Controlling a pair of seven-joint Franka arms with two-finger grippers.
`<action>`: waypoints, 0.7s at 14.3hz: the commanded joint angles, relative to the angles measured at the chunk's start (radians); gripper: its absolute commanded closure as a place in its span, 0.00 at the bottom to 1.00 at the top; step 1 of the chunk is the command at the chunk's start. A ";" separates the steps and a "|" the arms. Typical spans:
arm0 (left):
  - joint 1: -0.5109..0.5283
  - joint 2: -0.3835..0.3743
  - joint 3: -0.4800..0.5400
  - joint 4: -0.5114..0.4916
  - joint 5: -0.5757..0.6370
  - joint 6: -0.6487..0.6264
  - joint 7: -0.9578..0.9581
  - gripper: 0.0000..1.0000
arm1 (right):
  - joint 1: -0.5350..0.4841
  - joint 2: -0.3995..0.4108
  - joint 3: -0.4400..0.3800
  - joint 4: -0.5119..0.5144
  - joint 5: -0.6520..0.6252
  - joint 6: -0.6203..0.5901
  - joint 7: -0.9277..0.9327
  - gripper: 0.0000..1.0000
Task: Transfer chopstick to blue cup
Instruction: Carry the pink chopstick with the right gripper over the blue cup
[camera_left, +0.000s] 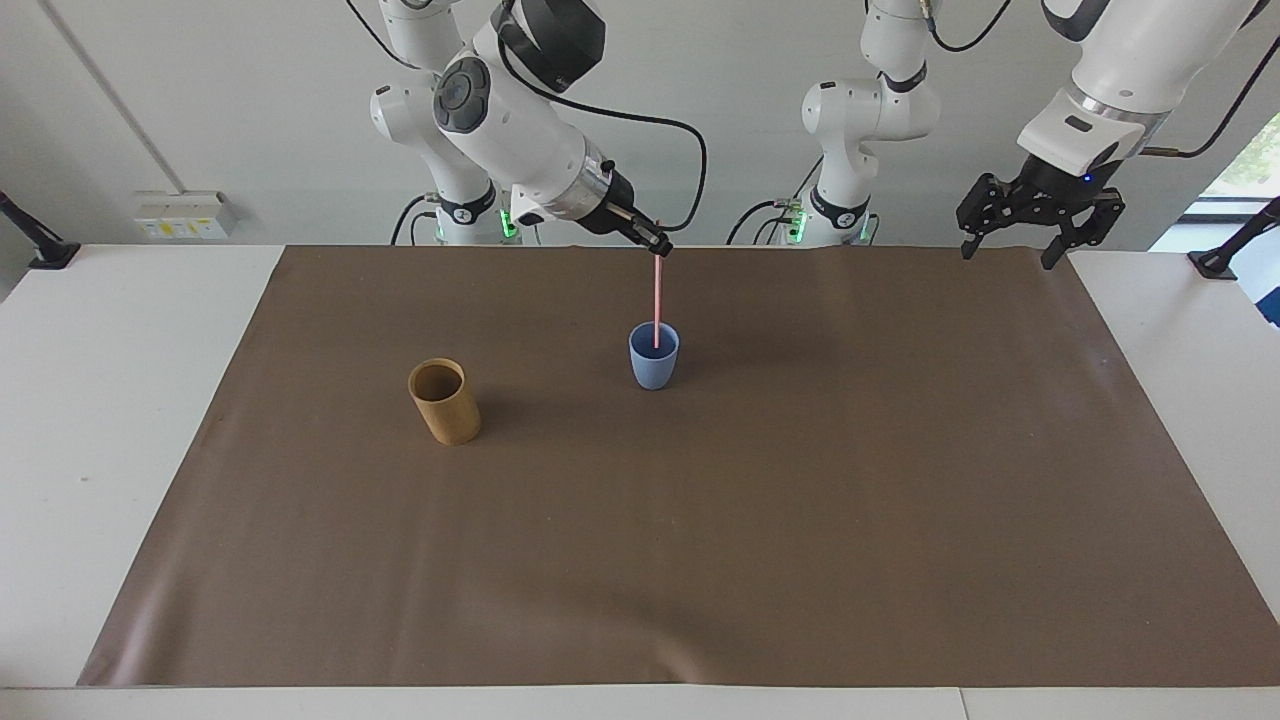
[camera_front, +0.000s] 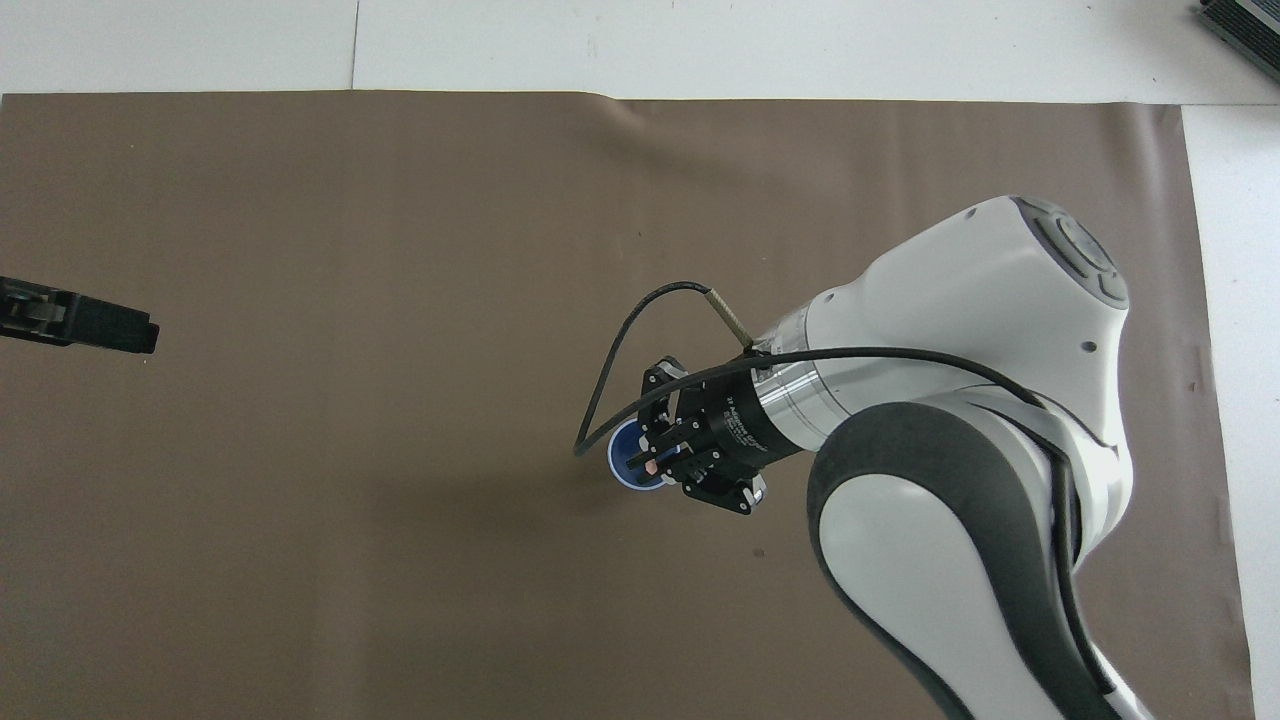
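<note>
The right end effector (camera_left: 657, 242) hangs over the blue cup (camera_left: 654, 368), its fingertips pinched tight on the top of the chopstick (camera_left: 656, 300). The stick hangs nearly upright from that grip, and its lower end dips inside the cup's mouth; I cannot tell whether it touches the bottom. From overhead the end effector (camera_front: 652, 462) covers part of the cup (camera_front: 622, 462), with much of its blue inside and rim showing beside it and the pink tip of the stick (camera_front: 651, 467) peeking out between the fingers.

The left end effector (camera_left: 1040, 215) waits in the air over the mat's side at the left arm's end, about midway between front and back, its fingers spread wide and holding nothing. In the overhead view only its black tip (camera_front: 78, 323) shows.

The tan cup (camera_left: 445, 401) stands on the mat toward the right arm's end of the counter, well apart from the blue cup and a little farther from the robots. It looks empty.

Both cups sit on a brown mat (camera_left: 700, 560) that covers most of the white counter (camera_left: 110, 400). A pale wall runs along the robots' end of the room, with a socket box (camera_left: 180, 214) low on it.
</note>
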 joint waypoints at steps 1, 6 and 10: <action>0.010 0.004 -0.010 0.022 0.018 -0.024 -0.007 0.00 | 0.010 -0.001 0.002 -0.048 0.031 0.056 0.014 1.00; 0.010 0.006 -0.010 0.022 0.018 -0.024 -0.007 0.00 | 0.004 0.013 0.002 -0.091 0.031 0.110 -0.047 0.86; 0.010 0.004 -0.010 0.022 0.018 -0.024 -0.007 0.00 | 0.019 0.034 0.002 -0.072 0.019 0.118 -0.053 0.00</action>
